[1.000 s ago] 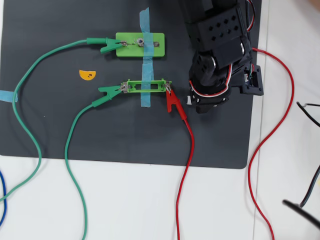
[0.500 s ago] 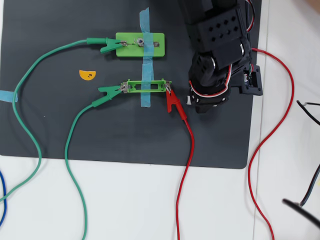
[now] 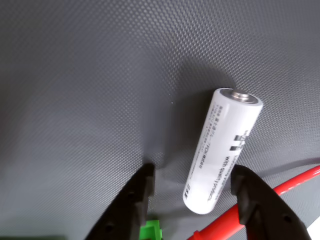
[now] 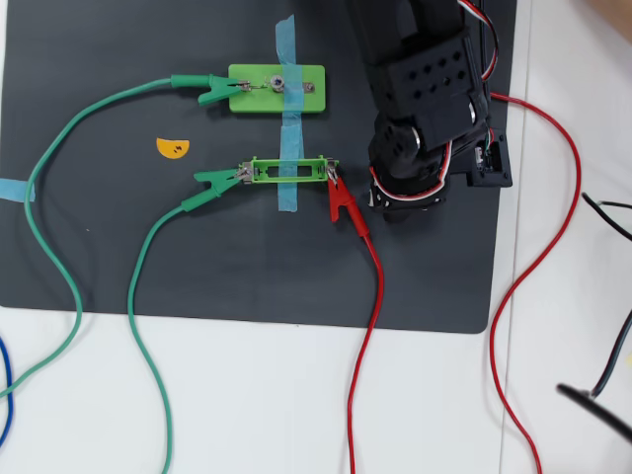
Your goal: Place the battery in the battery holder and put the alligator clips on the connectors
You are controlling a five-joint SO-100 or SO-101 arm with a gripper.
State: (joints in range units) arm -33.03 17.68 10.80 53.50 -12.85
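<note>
In the wrist view the white battery (image 3: 222, 150) lies on the dark mat, metal tip pointing away. My gripper (image 3: 194, 175) is open, its black fingers (image 3: 131, 202) standing either side of the battery's near end, with the battery closer to the right one. In the overhead view the arm (image 4: 425, 99) covers both battery and gripper. The battery holder (image 4: 262, 172) is taped to the mat and has nothing in it. A green alligator clip (image 4: 217, 179) bites its left connector (image 4: 242, 173) and a red clip (image 4: 343, 202) its right one. Another green clip (image 4: 215, 90) holds the light-green block (image 4: 252, 88).
Blue tape (image 4: 287, 118) crosses the block and the holder. A second red wire (image 4: 553, 188) loops along the mat's right edge, and green wires (image 4: 59, 257) trail to the left. An orange half-disc (image 4: 172, 147) lies on the mat. A red sleeve (image 3: 220, 227) lies by the right finger.
The arm has shifted slightly left and toward the bottom of the overhead view. The clips, wires and holder have not moved.
</note>
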